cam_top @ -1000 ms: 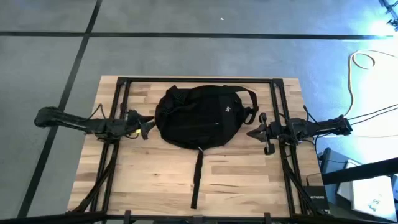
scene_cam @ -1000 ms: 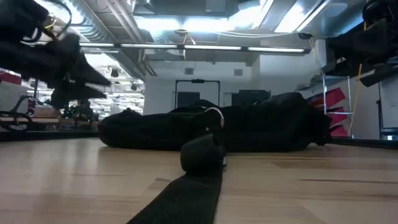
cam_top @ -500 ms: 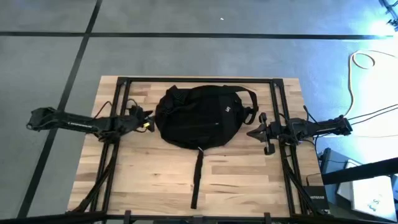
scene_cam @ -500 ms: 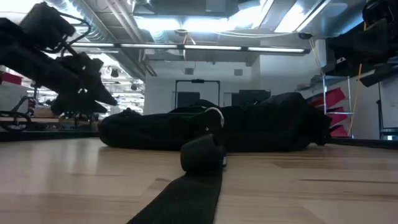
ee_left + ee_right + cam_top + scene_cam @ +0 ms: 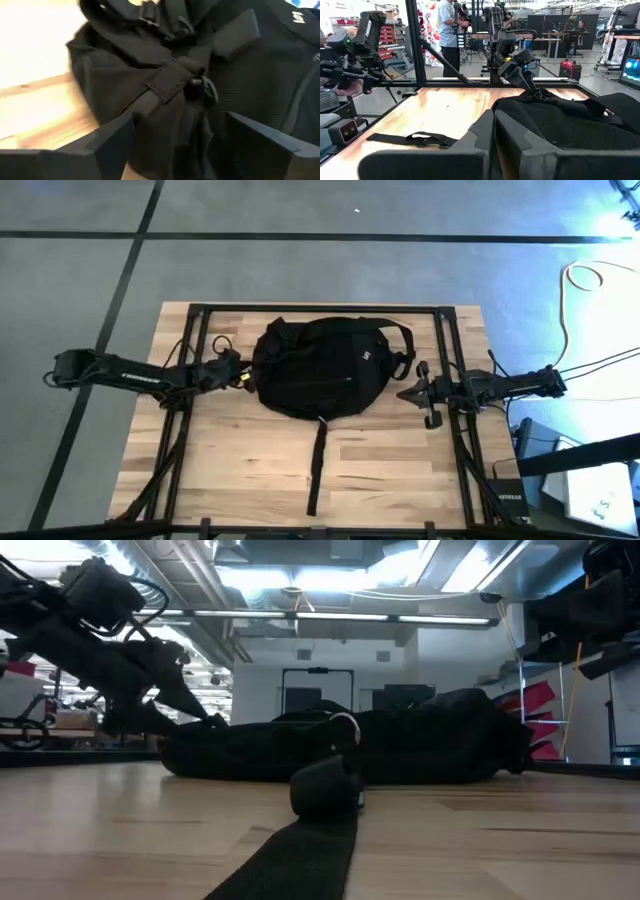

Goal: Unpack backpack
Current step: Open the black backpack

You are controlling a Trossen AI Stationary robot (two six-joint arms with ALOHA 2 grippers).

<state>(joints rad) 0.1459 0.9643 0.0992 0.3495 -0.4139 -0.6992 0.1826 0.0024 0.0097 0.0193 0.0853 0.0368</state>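
Wooden table [image 5: 240, 470] carries the backpack [image 5: 325, 367] at centre. My left gripper [image 5: 243, 376], jaws apart, sits at its left edge, nearer than my right gripper [image 5: 412, 392], jaws together.

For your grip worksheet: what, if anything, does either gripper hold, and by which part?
Nothing. The left gripper is open at the backpack; the right gripper is shut beside it.
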